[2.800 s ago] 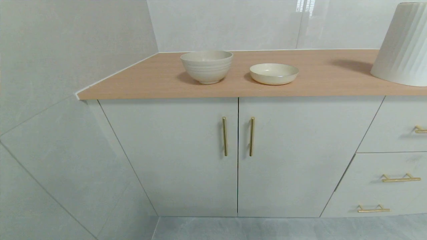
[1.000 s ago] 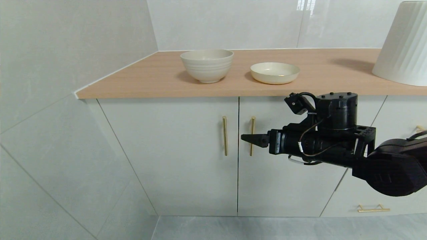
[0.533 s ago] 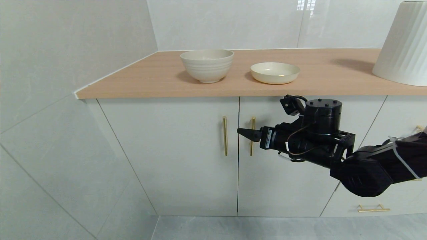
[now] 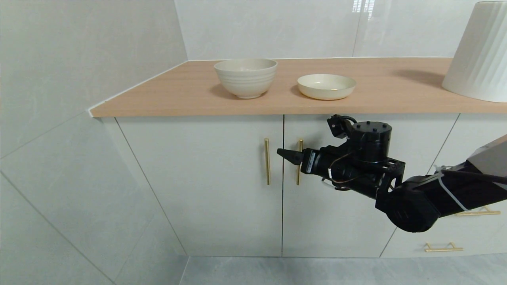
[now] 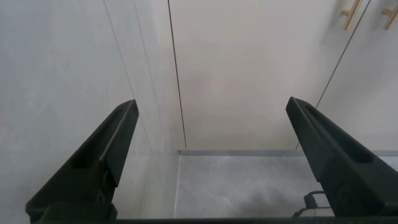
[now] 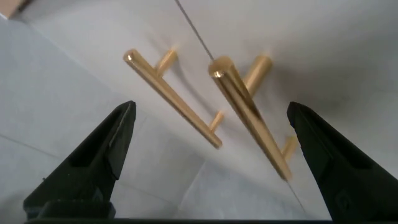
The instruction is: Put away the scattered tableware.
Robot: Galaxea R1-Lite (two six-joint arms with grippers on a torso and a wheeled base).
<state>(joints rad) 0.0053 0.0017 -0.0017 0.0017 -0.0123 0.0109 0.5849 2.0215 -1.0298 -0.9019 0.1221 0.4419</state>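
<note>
Pale tiled walls are framing a wooden surface (image 4: 380, 95) that is running above white cupboard doors (image 4: 206, 186). A ribbed cream bowl (image 4: 245, 78) is sitting upright toward the left end of the surface. A shallow cream dish (image 4: 326, 86) is resting near it on the right, and the two are not touching. At the far right a ribbed white shade (image 4: 479, 55) is standing on the same surface.

Below the edge of the surface, the right claw (image 4: 287, 154) is hanging level in front of the doors, pointing at the two gold handles. The wrist view is showing its fingers (image 6: 99, 162) spread wide and holding nothing. The right door handle (image 6: 249, 115) is lying close ahead between them, and the left door handle (image 6: 171, 99) is lying just beyond the door seam. Whether any finger is touching a handle I cannot tell.

The left claw (image 5: 211, 107) is also gaping wide and empty, facing the base of a cupboard door and the grey floor (image 5: 249, 186). Drawers with gold handles (image 4: 475, 212) are sitting to the right of the doors.
</note>
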